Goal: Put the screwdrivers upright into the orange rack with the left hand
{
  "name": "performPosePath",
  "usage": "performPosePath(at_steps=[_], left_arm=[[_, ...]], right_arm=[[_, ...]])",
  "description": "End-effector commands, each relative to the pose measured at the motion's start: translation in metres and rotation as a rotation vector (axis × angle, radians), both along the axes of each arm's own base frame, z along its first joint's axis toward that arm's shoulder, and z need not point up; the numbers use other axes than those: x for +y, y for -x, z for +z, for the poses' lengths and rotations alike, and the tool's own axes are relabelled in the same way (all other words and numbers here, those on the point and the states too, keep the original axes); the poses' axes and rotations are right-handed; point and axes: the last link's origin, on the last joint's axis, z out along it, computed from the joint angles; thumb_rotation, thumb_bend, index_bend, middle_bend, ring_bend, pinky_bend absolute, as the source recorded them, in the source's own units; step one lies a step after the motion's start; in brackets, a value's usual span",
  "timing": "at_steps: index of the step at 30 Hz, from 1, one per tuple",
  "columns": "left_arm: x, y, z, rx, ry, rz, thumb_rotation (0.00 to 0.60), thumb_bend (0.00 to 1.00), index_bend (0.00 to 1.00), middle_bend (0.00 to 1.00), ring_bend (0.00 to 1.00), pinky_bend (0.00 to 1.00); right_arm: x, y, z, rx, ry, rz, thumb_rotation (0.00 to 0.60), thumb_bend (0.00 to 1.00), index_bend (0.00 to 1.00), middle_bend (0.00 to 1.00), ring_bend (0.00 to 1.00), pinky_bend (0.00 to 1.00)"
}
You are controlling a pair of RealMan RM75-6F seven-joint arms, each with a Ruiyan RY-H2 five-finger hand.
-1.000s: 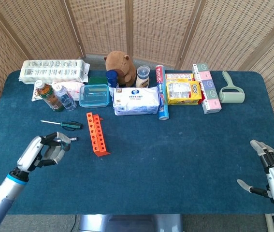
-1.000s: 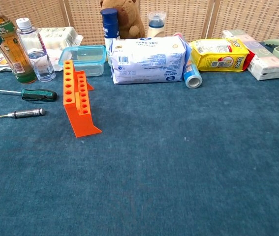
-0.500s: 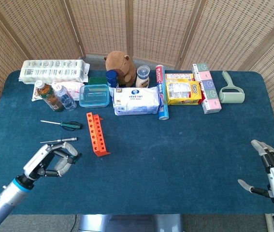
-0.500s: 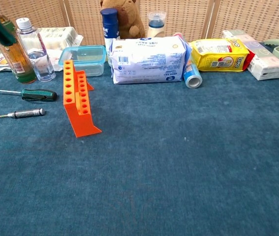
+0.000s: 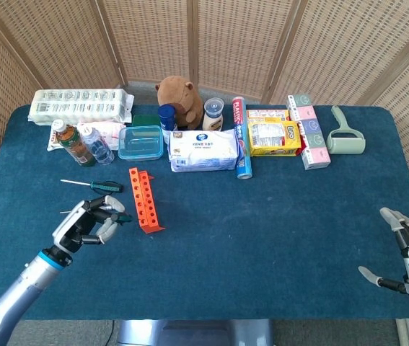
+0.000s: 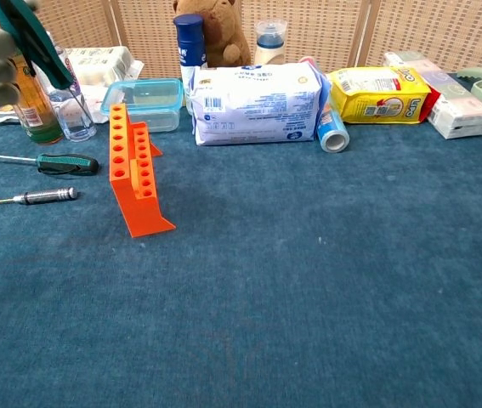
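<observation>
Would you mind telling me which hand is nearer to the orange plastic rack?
Left. The left hand hovers just beside the orange plastic rack; the right hand is far across the table.

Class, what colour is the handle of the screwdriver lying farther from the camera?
Green and black handle, clearest in the chest view.

matt orange plastic rack (image 6: 136,183), metal-shafted screwdrivers (image 6: 41,163) on rough blue cloth table (image 6: 326,280).

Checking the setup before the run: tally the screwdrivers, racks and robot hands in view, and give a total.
Screwdrivers: 3, the green-handled screwdriver and the metal-handled screwdriver, both lying flat, and another green-handled one held in the left robot hand
Racks: 1, the orange rack
Robot hands: 2, the left robot hand and the right robot hand
Total: 6
</observation>
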Motion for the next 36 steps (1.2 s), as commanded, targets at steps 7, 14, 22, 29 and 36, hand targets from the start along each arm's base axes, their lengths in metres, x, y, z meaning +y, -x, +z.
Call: performPosePath(at_steps=[7,14,22,29,36], left_arm=[[0.008,-0.003,-0.01,0.023,0.046,0.063,0.6,0.55,0.51,0.85,0.88,0.86],[0.01,-0.001,-0.012,0.022,0.061,0.088,0.6,0.55,0.51,0.85,0.88,0.86],[0.013,0.001,-0.016,0.035,0.075,0.101,0.6,0.55,0.51,0.85,0.88,0.86],[0.015,0.002,-0.019,0.029,0.084,0.101,0.6,0.55,0.51,0.85,0.88,0.86],[0.016,0.004,-0.02,0.034,0.089,0.106,0.6,0.55,0.51,0.85,0.88,0.86]], right_arm=[[0.0,0.001,0.001,0.003,0.002,-0.005,0.6,0.16,0.01,0.09,0.09,0.09],[-0.001,0.001,0.001,0.001,0.003,-0.003,0.6,0.16,0.01,0.09,0.09,0.09],[0.0,0.001,0.001,-0.001,0.005,-0.001,0.6,0.16,0.01,0.09,0.09,0.09],[0.0,0.001,0.001,-0.006,0.004,0.001,0.6,0.16,0.01,0.09,0.09,0.09],[0.0,0.001,0.002,-0.008,0.006,0.0,0.6,0.16,0.01,0.09,0.09,0.09]])
